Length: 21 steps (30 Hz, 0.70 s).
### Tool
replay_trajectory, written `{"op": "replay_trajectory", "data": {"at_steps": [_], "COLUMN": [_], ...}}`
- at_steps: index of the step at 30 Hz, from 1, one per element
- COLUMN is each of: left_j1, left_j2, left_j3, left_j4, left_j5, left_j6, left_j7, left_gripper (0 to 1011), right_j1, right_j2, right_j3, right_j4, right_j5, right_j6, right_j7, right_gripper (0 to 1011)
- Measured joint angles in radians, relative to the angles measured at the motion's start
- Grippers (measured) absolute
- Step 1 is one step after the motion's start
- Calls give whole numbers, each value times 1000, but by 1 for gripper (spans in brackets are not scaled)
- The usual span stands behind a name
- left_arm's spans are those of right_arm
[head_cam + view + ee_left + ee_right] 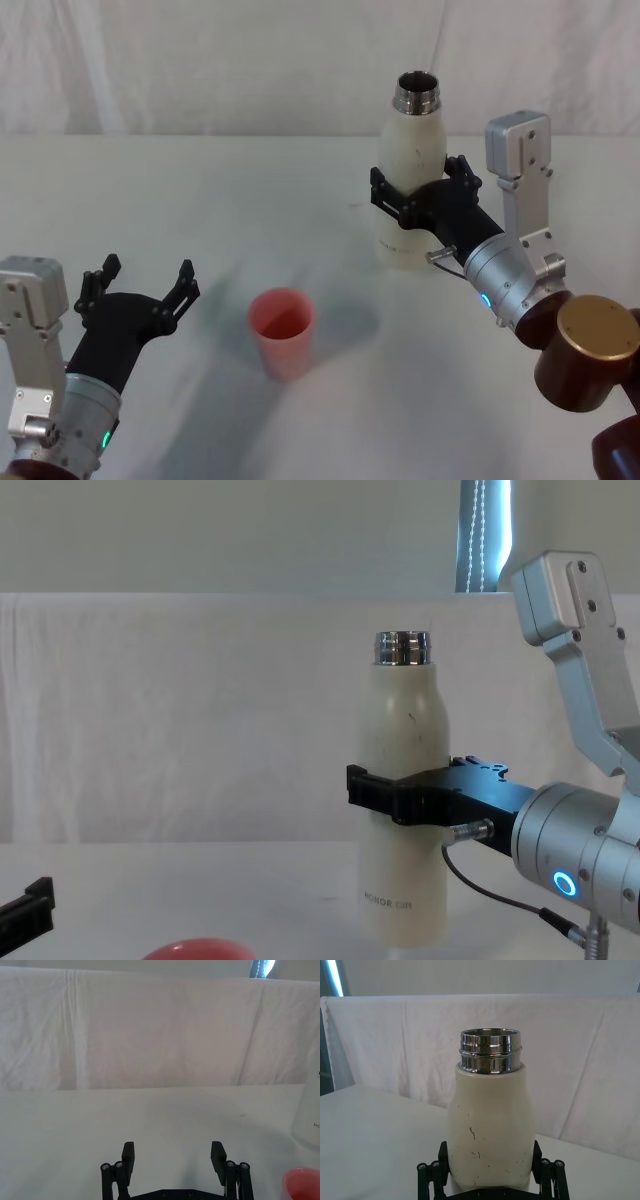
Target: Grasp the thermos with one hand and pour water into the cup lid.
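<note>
The thermos [412,140] is a cream-white bottle with an open steel neck, standing upright at the back right of the table. My right gripper [420,185] is shut on its middle, fingers pressed to both sides. In the right wrist view the thermos [490,1110] sits between the fingers [442,1152]. From the chest, the right gripper [400,792] clamps the thermos [405,720] at mid-height. The salmon-red cup lid [282,330] stands mouth up at the table's front centre, to the left of the thermos. My left gripper [140,285] hovers open at the front left, left of the cup lid.
A white cloth covers the table [200,200], and a white curtain [180,710] hangs behind it. My right arm's brown and gold joint [590,350] fills the front right corner. In the left wrist view, the cup lid [302,1185] and the thermos [310,1115] show beside the open left gripper [173,1152].
</note>
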Motion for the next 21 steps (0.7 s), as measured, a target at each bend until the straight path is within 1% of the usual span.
{"op": "replay_trajectory", "data": {"at_steps": [21], "left_j1": [0], "left_j2": [0], "left_j3": [0], "left_j4": [0], "left_j5": [0], "left_j6": [0], "left_j7": [0], "left_gripper": [1001], "right_j1": [2], "right_j2": [1], "right_j3": [-1], "right_j4": [6], "right_j5": [3], "right_j6": [-7], "right_j7": [4], "right_gripper": [948]}}
